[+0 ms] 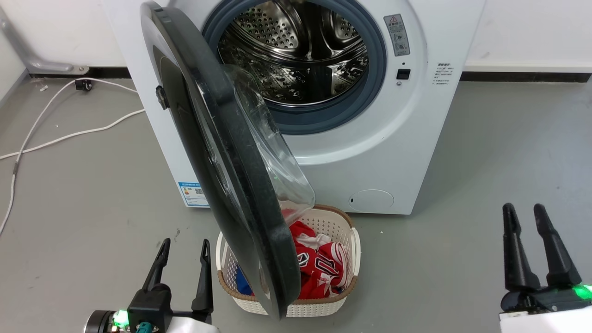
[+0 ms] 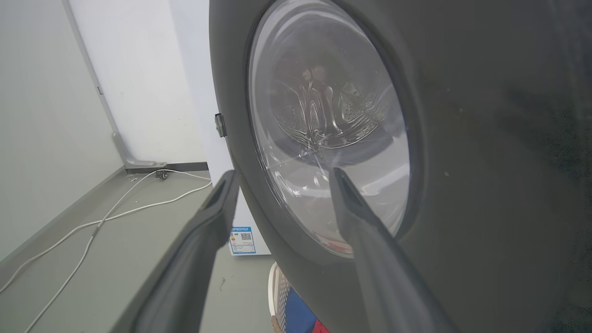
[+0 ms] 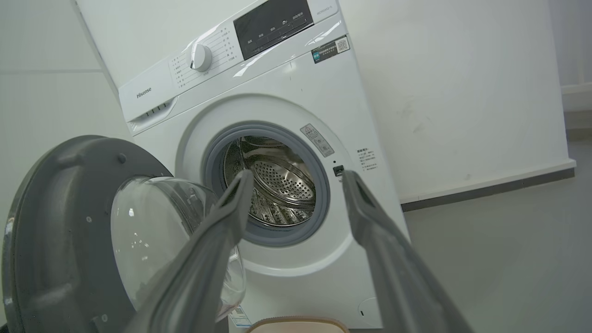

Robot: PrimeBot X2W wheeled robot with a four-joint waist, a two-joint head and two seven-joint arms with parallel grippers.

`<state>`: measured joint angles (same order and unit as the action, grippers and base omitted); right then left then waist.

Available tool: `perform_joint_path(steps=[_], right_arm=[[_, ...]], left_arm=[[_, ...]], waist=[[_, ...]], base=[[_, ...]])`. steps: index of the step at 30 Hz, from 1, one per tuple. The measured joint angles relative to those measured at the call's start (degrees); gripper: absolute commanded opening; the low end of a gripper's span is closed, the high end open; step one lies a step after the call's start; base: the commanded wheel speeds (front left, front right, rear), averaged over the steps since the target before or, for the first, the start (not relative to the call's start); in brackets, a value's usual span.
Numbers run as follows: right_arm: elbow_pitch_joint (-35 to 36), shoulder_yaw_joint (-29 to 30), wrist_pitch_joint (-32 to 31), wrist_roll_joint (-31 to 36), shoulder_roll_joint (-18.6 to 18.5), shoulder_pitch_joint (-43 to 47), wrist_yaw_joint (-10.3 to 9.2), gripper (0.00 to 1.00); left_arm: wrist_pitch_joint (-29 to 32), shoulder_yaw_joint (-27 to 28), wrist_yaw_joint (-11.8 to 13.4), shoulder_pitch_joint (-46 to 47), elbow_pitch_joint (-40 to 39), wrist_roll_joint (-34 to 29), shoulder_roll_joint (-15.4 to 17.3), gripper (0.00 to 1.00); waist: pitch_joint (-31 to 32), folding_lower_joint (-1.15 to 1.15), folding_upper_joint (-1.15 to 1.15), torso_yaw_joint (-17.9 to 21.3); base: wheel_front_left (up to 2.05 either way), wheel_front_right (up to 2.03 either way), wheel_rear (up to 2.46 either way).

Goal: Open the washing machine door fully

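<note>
Washing machine door [image 1: 226, 157] is about half open. It stands upright, hangs from the left side of the machine [image 1: 393, 152] and sticks straight out toward the robot, over the laundry basket [image 1: 323, 307]. Its glass bump faces right and its black side faces left. It has more swinging to do, out to the left. The left gripper [image 1: 185, 243] and right gripper [image 1: 523, 208] both have their fingers spread and hold nothing.

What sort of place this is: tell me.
Likely a laundry room or test space: a front-loading washing machine, its door swung open, and a basket of clothes on grey floor.
</note>
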<state>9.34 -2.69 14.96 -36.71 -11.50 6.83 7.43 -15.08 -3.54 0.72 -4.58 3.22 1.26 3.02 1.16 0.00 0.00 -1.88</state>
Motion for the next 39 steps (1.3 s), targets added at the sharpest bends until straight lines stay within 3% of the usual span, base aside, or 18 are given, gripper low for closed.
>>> perform_joint_path(steps=[4,6,11,22,36,37,38,39], right_arm=[[1.75,2.53,0.11,18.83,2.58,-0.14,0.07,1.00],[2.10,3.78,0.11,23.96,5.24,0.18,0.05,1.00],[-0.96,4.49,0.11,33.29,7.10,1.61,0.07,1.00],[-11.57,5.15,0.11,32.20,8.45,2.93,0.08,1.00],[-10.72,4.65,0.12,28.99,8.49,2.87,0.08,1.00],[-10.56,4.66,0.12,28.88,8.49,2.87,0.08,1.00],[-10.42,4.64,0.12,28.71,8.49,2.87,0.08,1.00],[-10.32,4.65,0.11,28.67,8.49,2.87,0.08,1.00]], left_arm=[[0.00,-0.07,0.03,0.00,-0.08,0.01,-0.01,1.00],[0.00,-0.18,0.05,0.00,-0.08,0.01,-0.03,1.00],[0.00,-0.10,0.31,0.00,-0.08,0.01,-0.03,1.00],[0.00,0.01,0.65,-0.02,-0.35,-0.09,-0.03,1.00],[0.00,0.37,1.66,-0.20,-0.85,-0.68,-0.03,1.00],[0.00,0.47,1.63,-0.20,-0.97,-0.40,-0.05,0.08],[0.00,0.48,1.27,-0.20,-0.98,0.10,-0.03,0.00],[0.00,0.56,1.31,-0.23,-0.93,0.05,-0.04,0.00]], waist=[[-0.23,0.00,0.00,-0.08],[-0.30,0.00,0.00,-0.20],[-0.39,0.00,0.00,-0.42],[-0.25,0.00,0.00,-0.71],[-0.04,0.01,0.00,-0.29],[-0.02,0.01,0.00,-0.30],[0.00,0.01,0.00,-0.28],[0.03,0.01,0.00,-0.27]], base=[[0.00,0.00,0.00],[0.00,0.00,0.00],[0.00,0.00,0.00],[0.00,0.00,0.00],[0.00,0.00,0.00],[0.00,0.00,0.00],[0.00,0.00,0.00],[0.00,0.00,0.00]])
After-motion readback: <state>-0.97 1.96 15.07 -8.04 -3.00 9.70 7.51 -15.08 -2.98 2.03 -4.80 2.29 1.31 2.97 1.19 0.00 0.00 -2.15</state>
